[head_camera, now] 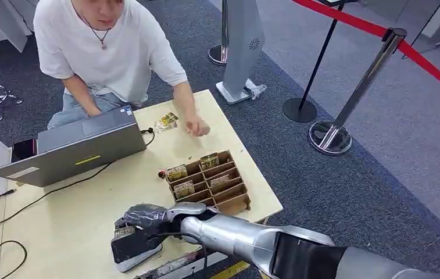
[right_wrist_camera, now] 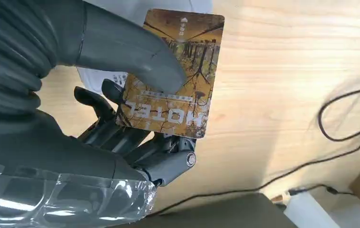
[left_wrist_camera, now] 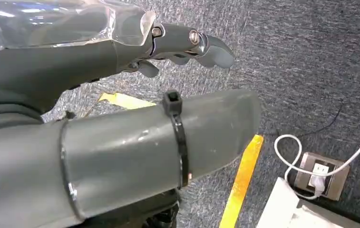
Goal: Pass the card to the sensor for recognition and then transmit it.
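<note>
Hard to see: you can't read the small print on the card (right_wrist_camera: 175, 76), just the big word HOTEL, which shows upside down in the right wrist view. In the head view the right hand (head_camera: 142, 218) covers most of the sensor (head_camera: 133, 247), so you can't tell if the card touches it.
Right arm: it comes in from the lower right of the head view and reaches across the near edge of the table (head_camera: 78, 215), with the hand over the sensor.
Right hand: it holds the card. The thick thumb (right_wrist_camera: 135, 54) presses on the card's printed face and the dark fingers (right_wrist_camera: 121, 135) sit behind it. The card pokes out past the thumb, over the light wood.
Left hand: you see the left hand (left_wrist_camera: 187, 45) in its own wrist view over grey carpet. Its fingers curl a little and hold nothing.
Card: yellow and brown with a tree picture, in the right hand at the near edge of the table.
Sensor: a flat white device at the near edge of the table.
Card tray: a brown tray (head_camera: 208, 183) with slots and more cards sits near the right edge of the table.
Person: a person in a white shirt (head_camera: 104, 46) sits at the far edge, one fist resting on the table.
Laptop: a grey laptop (head_camera: 75, 148) stands near the far left corner, with black cables running along the left side
</note>
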### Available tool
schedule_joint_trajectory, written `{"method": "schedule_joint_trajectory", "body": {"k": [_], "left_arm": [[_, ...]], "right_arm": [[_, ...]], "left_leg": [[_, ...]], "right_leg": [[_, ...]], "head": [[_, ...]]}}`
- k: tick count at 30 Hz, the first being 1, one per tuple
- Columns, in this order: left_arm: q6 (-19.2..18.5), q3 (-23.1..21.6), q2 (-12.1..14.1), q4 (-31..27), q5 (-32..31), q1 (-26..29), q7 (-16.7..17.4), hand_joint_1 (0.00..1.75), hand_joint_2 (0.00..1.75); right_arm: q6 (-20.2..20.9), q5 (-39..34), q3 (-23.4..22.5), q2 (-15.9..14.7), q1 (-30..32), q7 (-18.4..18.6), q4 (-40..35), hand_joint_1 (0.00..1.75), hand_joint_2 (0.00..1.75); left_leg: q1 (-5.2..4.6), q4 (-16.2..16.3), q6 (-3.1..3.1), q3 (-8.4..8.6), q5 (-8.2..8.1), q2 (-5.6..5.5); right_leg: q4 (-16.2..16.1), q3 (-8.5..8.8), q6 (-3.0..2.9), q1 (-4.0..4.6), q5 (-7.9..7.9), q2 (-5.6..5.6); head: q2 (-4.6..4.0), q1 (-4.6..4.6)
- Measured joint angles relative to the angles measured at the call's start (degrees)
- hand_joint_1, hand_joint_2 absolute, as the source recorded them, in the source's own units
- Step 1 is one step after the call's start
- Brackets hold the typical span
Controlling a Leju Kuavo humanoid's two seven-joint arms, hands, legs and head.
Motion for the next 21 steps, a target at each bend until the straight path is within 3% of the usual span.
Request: {"method": "schedule_joint_trajectory", "body": {"k": [8,21], "left_arm": [[-0.22,-0.02,0.02,0.0,-0.39,-0.02,0.0,0.0,0.0],[-0.33,-0.11,0.02,0.0,-0.72,-0.34,0.39,0.0,0.0]], "right_arm": [[-1.18,1.18,1.07,0.02,-0.09,1.33,1.12,1.75,1.75],[-8.26,9.07,2.62,0.09,-0.12,5.35,1.58,1.75,1.75]], "left_leg": [[0.0,0.0,-0.01,0.0,0.0,0.0],[0.0,0.0,-0.01,0.0,0.01,0.0]], "right_leg": [[0.0,0.0,0.0,0.0,0.0,0.0],[0.01,0.0,0.0,0.0,0.0,0.0]], "head": [[0.0,0.0],[0.0,0.0]]}}
